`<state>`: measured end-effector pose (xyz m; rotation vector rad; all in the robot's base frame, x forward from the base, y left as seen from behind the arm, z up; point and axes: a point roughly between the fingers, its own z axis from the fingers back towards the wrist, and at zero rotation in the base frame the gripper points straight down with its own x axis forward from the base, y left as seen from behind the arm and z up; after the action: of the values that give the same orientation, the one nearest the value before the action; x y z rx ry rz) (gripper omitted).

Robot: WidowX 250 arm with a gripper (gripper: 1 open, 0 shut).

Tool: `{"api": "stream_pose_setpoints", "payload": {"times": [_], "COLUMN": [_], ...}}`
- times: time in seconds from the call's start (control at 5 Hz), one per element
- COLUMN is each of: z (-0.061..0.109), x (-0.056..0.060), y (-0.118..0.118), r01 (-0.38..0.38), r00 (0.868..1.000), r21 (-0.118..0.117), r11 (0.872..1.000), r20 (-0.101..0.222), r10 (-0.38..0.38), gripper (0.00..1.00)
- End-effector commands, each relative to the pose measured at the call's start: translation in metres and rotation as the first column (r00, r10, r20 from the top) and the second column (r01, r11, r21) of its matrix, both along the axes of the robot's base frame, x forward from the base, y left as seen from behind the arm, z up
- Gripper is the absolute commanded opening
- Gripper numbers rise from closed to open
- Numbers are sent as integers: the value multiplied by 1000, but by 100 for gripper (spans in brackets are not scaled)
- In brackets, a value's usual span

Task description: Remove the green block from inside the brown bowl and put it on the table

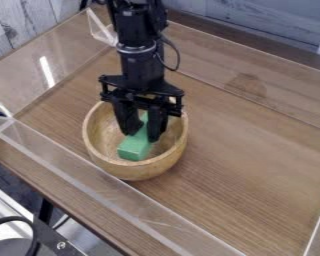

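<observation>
The brown bowl point(99, 152) sits on the table point(243, 150), left of its centre. Inside it lies the green block point(133, 149), tilted, with its upper end between my fingers. My black gripper point(141, 132) reaches straight down into the bowl and is shut on the green block's upper part. The block's lower end rests on the bowl's floor or close to it. The fingers hide part of the block and the bowl's far wall.
Low clear acrylic walls point(69, 195) border the table along the front and left edges. Dark gear with a cable point(23, 240) sits outside the wall at the bottom left. Bare wood stretches to the right of the bowl.
</observation>
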<state>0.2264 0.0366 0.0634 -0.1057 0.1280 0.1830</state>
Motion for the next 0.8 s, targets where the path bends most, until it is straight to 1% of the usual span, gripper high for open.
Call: {"api": "stream_pose_setpoints", "payload": {"times": [0.0, 0.6], "z": [14, 21], "x": [11, 13], "y": [1, -1], "r01": [0, -7], "r00": [999, 999], "r21": [9, 2], "r11": [1000, 1000], "r20": [55, 50], "r10": [-1, 7], "gripper": [0, 0]}}
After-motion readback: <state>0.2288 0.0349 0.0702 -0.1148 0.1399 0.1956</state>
